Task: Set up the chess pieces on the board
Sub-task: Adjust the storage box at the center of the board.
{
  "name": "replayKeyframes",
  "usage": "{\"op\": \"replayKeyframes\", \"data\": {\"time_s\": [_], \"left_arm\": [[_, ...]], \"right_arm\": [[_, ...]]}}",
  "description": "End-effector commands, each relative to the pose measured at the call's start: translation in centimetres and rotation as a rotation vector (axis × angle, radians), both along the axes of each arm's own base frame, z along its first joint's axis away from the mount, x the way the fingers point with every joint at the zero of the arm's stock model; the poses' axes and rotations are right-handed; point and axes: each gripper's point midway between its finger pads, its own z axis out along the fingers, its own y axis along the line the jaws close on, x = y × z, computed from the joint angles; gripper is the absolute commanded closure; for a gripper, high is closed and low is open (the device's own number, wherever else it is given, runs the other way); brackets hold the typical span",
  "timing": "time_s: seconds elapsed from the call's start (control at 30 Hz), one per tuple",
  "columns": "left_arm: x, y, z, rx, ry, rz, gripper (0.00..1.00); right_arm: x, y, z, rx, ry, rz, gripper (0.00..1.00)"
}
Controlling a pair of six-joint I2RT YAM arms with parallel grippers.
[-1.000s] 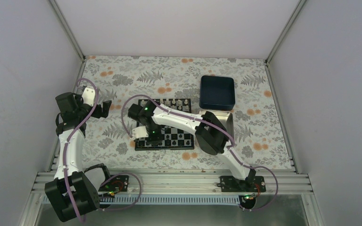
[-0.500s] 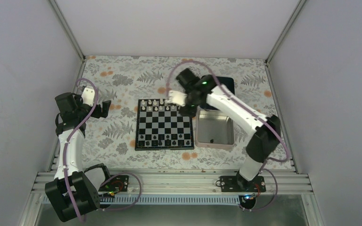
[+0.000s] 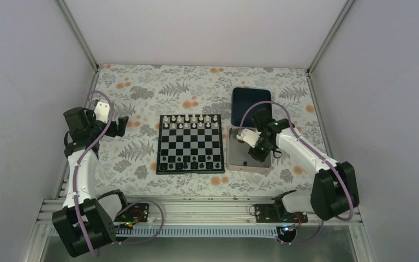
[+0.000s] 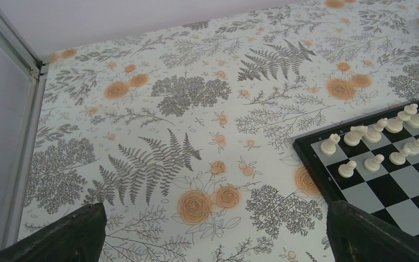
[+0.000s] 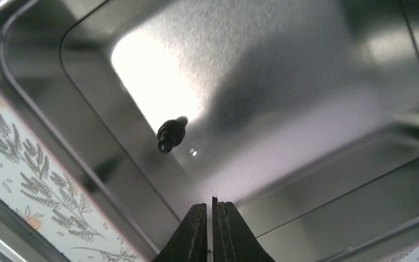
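Note:
The board lies mid-table, with black chess pieces along its near rows and white ones along the far rows. One small black piece lies on its side on the floor of the silver tray. My right gripper hangs inside that tray, shut with nothing between its fingers, a short way from the lying piece. My left gripper stands open over the flowered cloth to the left of the board's far left corner.
A dark blue square tray sits behind the silver tray, both to the right of the board. The flowered cloth covers the table, with grey walls on three sides. The metal rail holding the arm bases runs along the near edge.
My right arm swung from the board's near left, past its far right corner, down into the silver tray. Its jaws have closed. The left arm has not moved.

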Motion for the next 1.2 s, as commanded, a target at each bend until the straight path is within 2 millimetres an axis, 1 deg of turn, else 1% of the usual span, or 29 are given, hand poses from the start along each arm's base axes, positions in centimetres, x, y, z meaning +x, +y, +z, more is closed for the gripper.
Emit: {"op": "replayKeyframes", "data": {"time_s": [0.0, 0.1, 0.2, 0.23, 0.3, 0.4, 0.47, 0.7, 0.83, 0.93, 1.07, 1.17], "left_arm": [[0.0, -0.4, 0.3, -0.007, -0.013, -0.032, 0.00], [0.0, -0.6, 0.2, -0.013, -0.009, -0.041, 0.00], [-0.1, -0.8, 0.2, -0.017, -0.007, -0.052, 0.00], [-0.1, -0.8, 0.2, -0.019, -0.008, -0.056, 0.00], [0.0, -0.9, 0.3, -0.021, -0.009, -0.061, 0.00], [0.0, -0.9, 0.3, -0.024, -0.008, -0.066, 0.00], [0.0, -1.0, 0.3, -0.026, -0.006, -0.068, 0.00], [0.0, -0.9, 0.4, -0.021, -0.010, -0.064, 0.00], [0.0, -0.8, 0.4, -0.018, -0.011, -0.058, 0.00], [0.0, -0.7, 0.4, -0.015, -0.009, -0.054, 0.00], [0.0, -0.7, 0.2, -0.015, -0.008, -0.049, 0.00], [0.1, -0.6, 0.2, -0.016, -0.007, -0.050, 0.00]], "right_arm": [[-1.6, -0.7, 0.7, 0.052, -0.020, -0.056, 0.94], [-3.2, -1.4, 0.8, 0.054, 0.000, -0.078, 0.94], [-5.3, 0.2, 3.2, 0.184, 0.022, -0.033, 0.94], [-5.7, 0.1, 3.8, 0.195, 0.007, -0.031, 0.93], [-6.6, -0.8, 3.2, 0.155, 0.028, -0.049, 0.93], [-7.7, -2.3, 0.9, 0.066, 0.095, -0.082, 0.90], [-7.9, -2.5, 0.5, 0.045, 0.118, -0.057, 0.91], [-7.4, -3.3, -0.9, -0.036, 0.162, -0.028, 0.91], [-6.5, -4.9, -2.2, -0.136, 0.149, -0.059, 0.92], [-6.1, -5.4, -3.0, -0.170, 0.148, -0.072, 0.92], [-4.4, -6.1, -2.4, -0.182, 0.070, -0.106, 0.93], [-3.0, -7.1, -2.2, -0.186, 0.017, -0.150, 0.92]]}}
